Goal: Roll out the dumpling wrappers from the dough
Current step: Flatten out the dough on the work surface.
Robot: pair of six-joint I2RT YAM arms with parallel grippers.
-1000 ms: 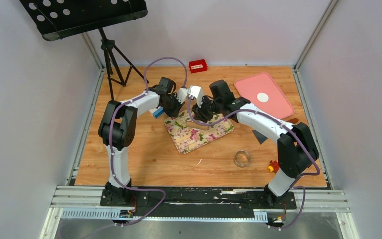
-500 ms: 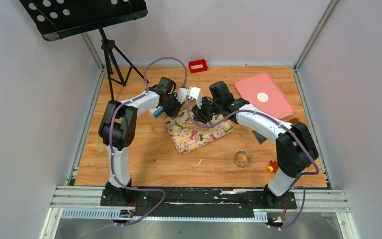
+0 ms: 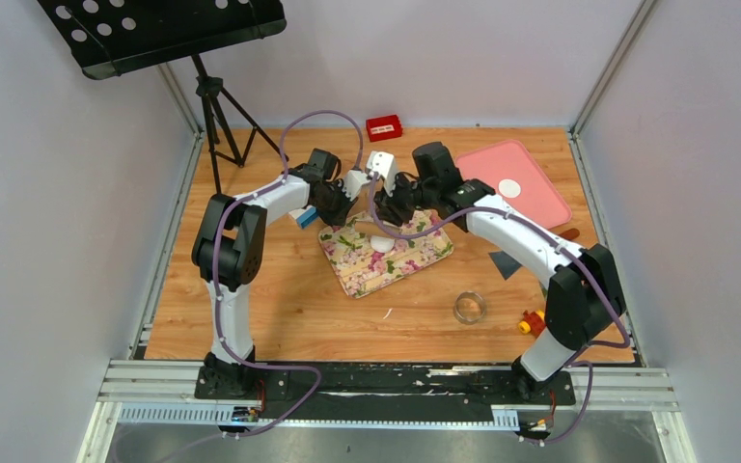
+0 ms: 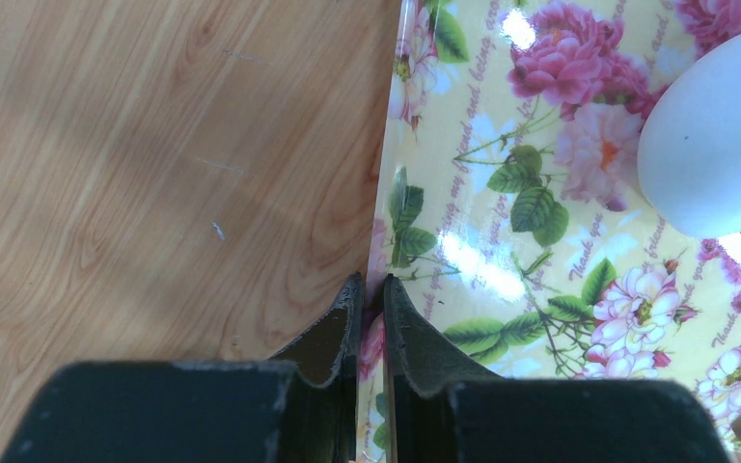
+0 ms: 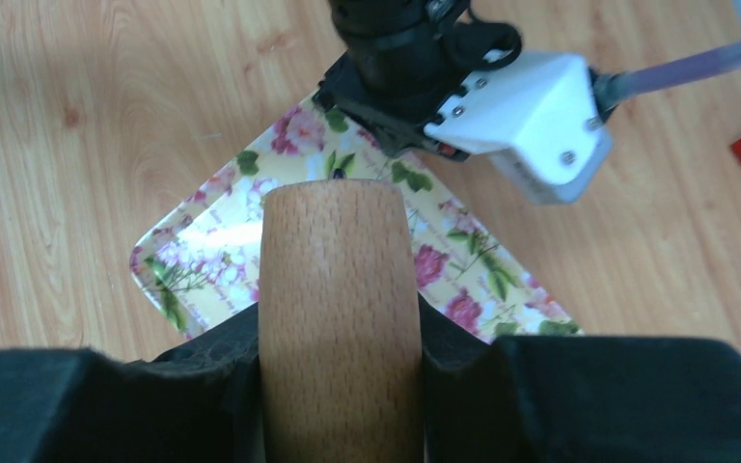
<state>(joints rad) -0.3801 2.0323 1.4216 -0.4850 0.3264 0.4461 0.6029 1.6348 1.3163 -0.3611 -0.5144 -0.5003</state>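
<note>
Wooden pin [image 5: 336, 309] clamped in right fingers [image 5: 222, 352]; left fingers [image 4: 333, 338] pinch mat [image 4: 502, 241] edge. Recommend lowering pin squarely onto dough [image 4: 714, 145] beyond left fingers.

Dough [image 3: 383, 244], prob. ball, on floral mat [image 3: 362, 272]

Both the left arm [image 3: 270, 198] and the right arm [image 3: 511, 236] have white link shells and black joint housings. A purple cable [image 5: 680, 68] trails along each. Small dark screws dot a white wrist housing [image 5: 526, 101], seemingly the left arm's. The fingers [image 4: 328, 338] are black.
</note>
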